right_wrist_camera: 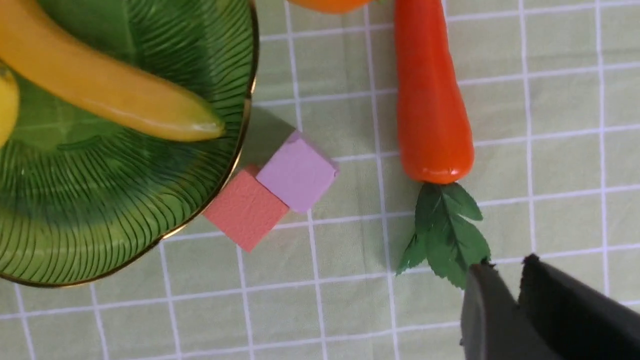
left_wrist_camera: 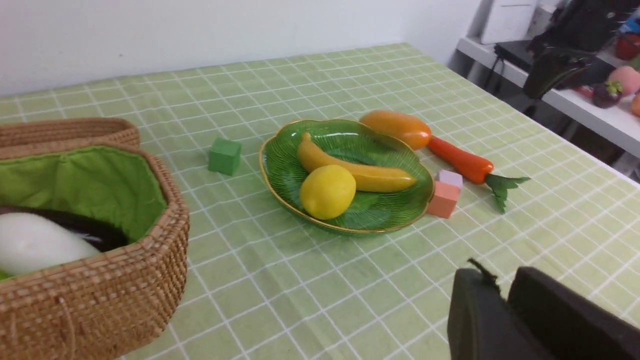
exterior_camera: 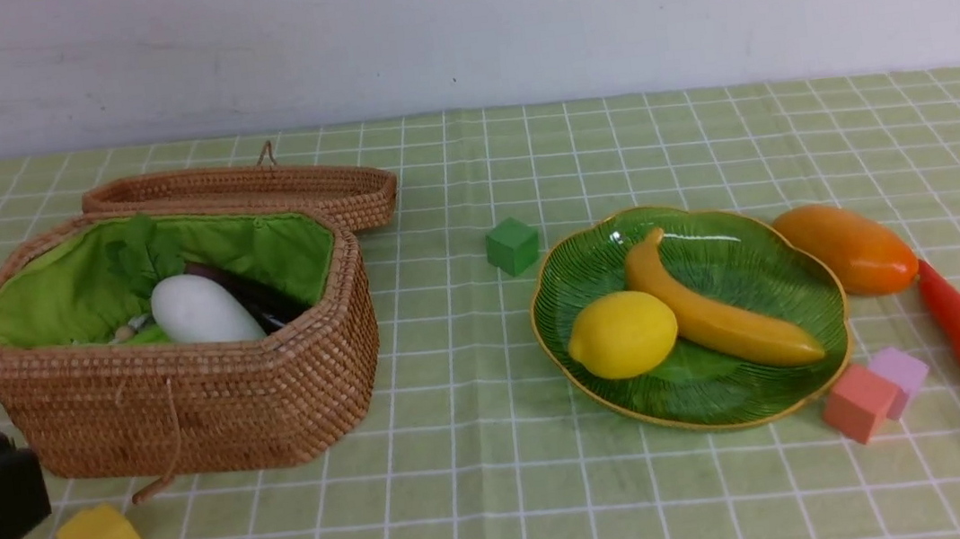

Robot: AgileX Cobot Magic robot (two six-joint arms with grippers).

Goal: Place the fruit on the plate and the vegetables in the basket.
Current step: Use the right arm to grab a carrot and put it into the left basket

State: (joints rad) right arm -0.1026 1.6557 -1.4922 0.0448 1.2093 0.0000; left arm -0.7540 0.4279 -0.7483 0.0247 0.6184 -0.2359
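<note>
Wicker basket (exterior_camera: 189, 411) holds radish (exterior_camera: 203, 310); plate (exterior_camera: 605, 255) holds banana (exterior_camera: 721, 319), lemon (exterior_camera: 623, 334); tools' grip unclear.

A red-orange carrot (right_wrist_camera: 432, 100) lies on the green checked tablecloth (right_wrist_camera: 560, 150), its green leaves (right_wrist_camera: 445, 235) at its 6 o'clock end. At the carrot's 9 o'clock sits a ribbed green plate (right_wrist_camera: 100, 220) holding a yellow banana (right_wrist_camera: 100, 90); a pink block (right_wrist_camera: 245, 207) and a lilac block (right_wrist_camera: 297, 170) touch beside its gold rim. The right gripper (right_wrist_camera: 517, 285) shows its two dark fingers almost together, holding nothing
</note>
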